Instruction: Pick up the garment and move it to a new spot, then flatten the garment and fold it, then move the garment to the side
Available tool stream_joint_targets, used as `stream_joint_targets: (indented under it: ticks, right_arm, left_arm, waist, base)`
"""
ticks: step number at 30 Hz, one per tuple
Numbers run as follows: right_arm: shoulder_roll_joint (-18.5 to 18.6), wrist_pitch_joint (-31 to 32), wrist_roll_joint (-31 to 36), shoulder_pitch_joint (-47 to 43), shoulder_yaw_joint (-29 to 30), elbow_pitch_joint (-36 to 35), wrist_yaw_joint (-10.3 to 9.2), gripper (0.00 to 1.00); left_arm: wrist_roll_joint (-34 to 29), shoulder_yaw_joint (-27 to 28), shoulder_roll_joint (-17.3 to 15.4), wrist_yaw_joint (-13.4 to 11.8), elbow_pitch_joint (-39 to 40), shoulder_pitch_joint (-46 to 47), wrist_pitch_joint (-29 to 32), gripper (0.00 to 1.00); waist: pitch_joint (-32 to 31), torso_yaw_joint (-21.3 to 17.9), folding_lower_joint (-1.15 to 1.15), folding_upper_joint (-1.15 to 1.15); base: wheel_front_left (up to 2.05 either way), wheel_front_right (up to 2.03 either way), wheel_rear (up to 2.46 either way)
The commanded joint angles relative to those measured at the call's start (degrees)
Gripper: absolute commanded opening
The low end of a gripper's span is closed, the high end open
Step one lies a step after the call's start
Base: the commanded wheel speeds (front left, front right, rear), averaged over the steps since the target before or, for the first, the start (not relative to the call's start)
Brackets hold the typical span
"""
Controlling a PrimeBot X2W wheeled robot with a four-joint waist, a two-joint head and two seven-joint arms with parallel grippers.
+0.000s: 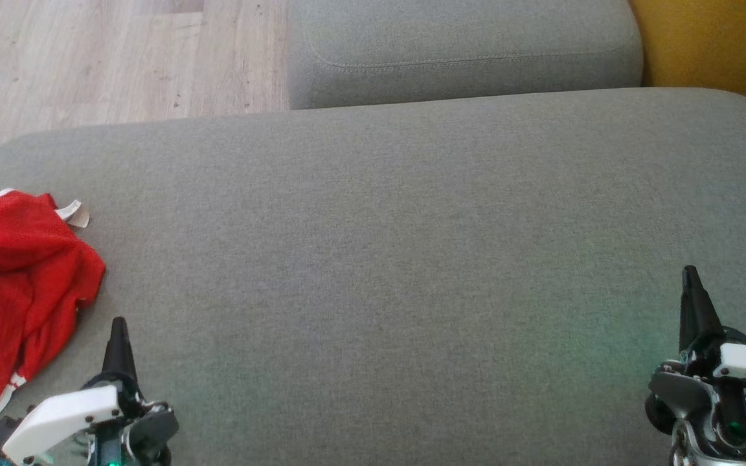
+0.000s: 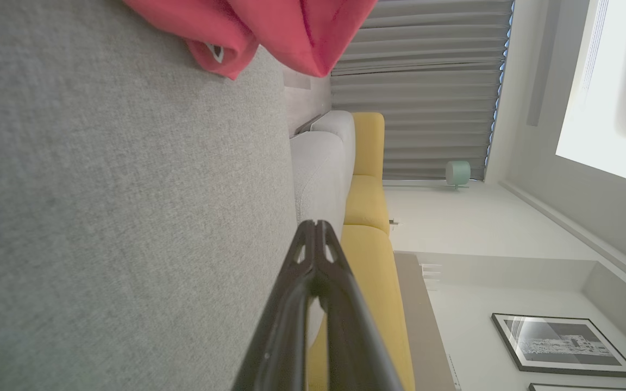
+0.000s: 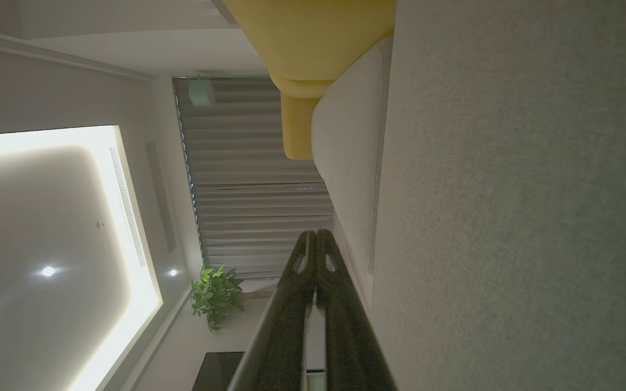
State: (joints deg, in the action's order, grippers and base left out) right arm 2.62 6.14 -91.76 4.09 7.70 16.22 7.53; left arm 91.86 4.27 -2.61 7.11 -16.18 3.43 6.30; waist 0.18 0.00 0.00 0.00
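Left gripper had its fingers pressed together, empty, at the lower left of the head view. It sat just right of the garment, not touching. Right gripper was also closed and empty at lower right, well apart from it. Garment was red with white trim, crumpled at the left edge of the grey sofa seat. It ran along the top edge of the left wrist view. Second cushion was at upper centre, wood floor at upper left.
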Motion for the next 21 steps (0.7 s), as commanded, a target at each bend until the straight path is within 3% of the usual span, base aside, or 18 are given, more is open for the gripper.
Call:
stream_joint_targets:
  ticks: [1, 21]
  right_arm:
    - [0.26, 0.33, -0.43, 2.09, -1.20, -2.20, -0.04, 0.00]
    - [0.26, 0.33, -0.43, 2.09, -1.20, -2.20, -0.04, 0.00]
  left_arm:
    - [0.33, 2.22, -0.27, 0.37, 2.15, 2.76, 0.16, 0.00]
    - [0.33, 2.22, -0.27, 0.37, 2.15, 2.76, 0.16, 0.00]
  waist:
    - [0.00, 0.00, 0.00, 0.00]
    - [0.00, 0.00, 0.00, 0.00]
  base:
    - [0.00, 0.00, 0.00]
    - [0.00, 0.00, 0.00]
